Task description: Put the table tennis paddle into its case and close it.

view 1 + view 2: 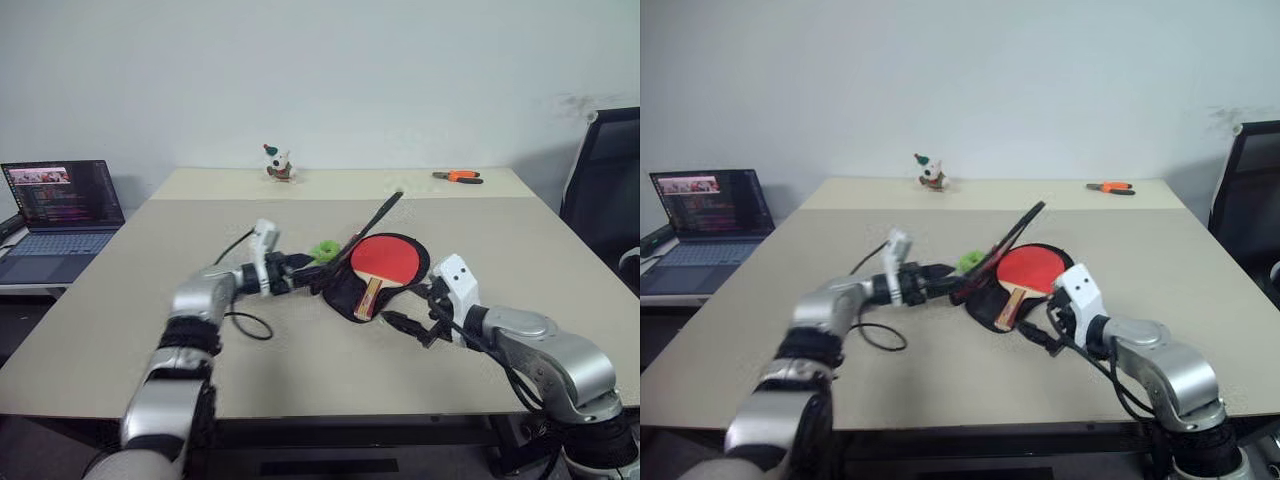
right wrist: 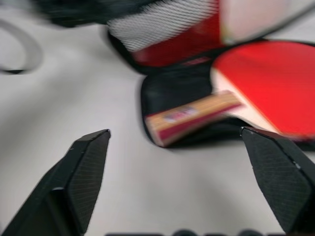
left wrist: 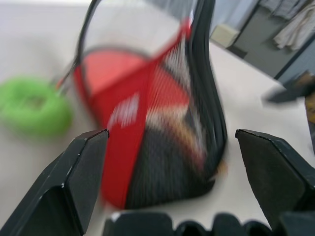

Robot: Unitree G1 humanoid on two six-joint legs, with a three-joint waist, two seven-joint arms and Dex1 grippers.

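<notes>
1. Plain pale wall stands behind a broad beige bench (image 1: 300, 330). In the left eye view an open laptop (image 1: 60, 215) sits on a lower surface off the bench's left edge, a small figurine (image 1: 278, 164) and orange-handled pliers (image 1: 458, 176) lie at the far edge, and a dark office chair (image 1: 605, 190) stands at the right.
2. At mid-bench the case (image 1: 345, 290) lies unzipped. The table tennis paddle (image 1: 385, 262) rests in its lower half, red face up, wooden handle pointing toward the near edge. The case's lid is tilted up at the paddle's left.
3. A round green object (image 1: 323, 250) shows just left of the case.
4. The left gripper (image 1: 305, 270) reaches in from the left, its tips at the lid's edge; whether they touch it is hard to tell. The right gripper (image 1: 412, 320) hangs near the case's near-right side, apart from it.
5. In the right eye view the raised lid reads as a thin dark strip slanting up and away.
6. The left wrist view adds the lid's outer face: a red panel with black mesh and blurred white lettering, standing between the widely spread jaws.
7. The right wrist view shows the handle lying on the black lining, with the jaws spread wide and nothing between them.
</notes>
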